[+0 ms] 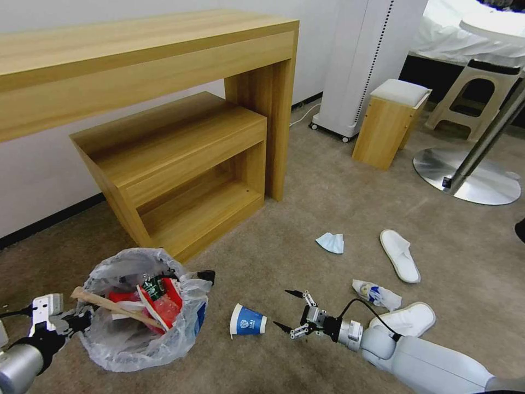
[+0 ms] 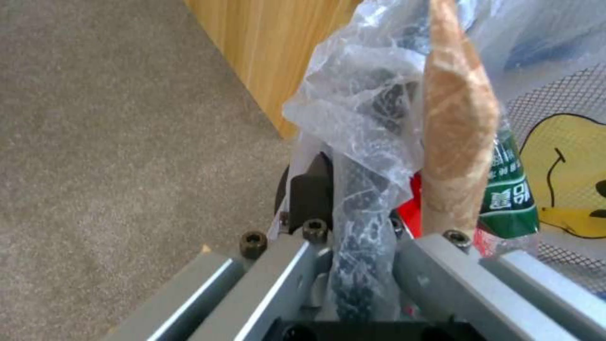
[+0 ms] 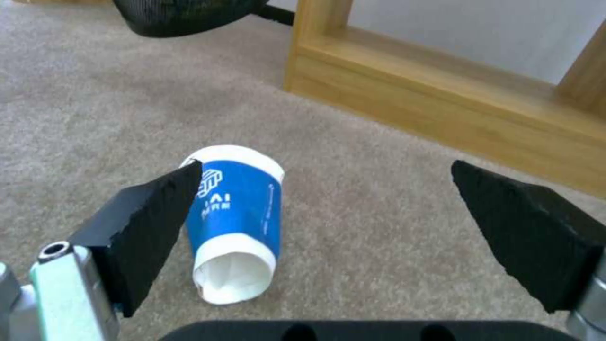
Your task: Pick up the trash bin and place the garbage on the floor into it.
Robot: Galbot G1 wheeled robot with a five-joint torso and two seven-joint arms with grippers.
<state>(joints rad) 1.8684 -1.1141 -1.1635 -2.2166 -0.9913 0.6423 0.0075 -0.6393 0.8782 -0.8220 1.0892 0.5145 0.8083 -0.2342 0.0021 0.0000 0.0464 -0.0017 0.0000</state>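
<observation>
The left gripper pinches the rim of the trash bin, already holding wrappers and a stick, while the right gripper, spread wide, sits near the paper cup lying on the floor, with the mask and slippers left too

Bare beige carpet lies open around the blue-white paper cup; the wooden shelf unit blocks at eleven o'clock, the lined trash bin at nine.
</observation>
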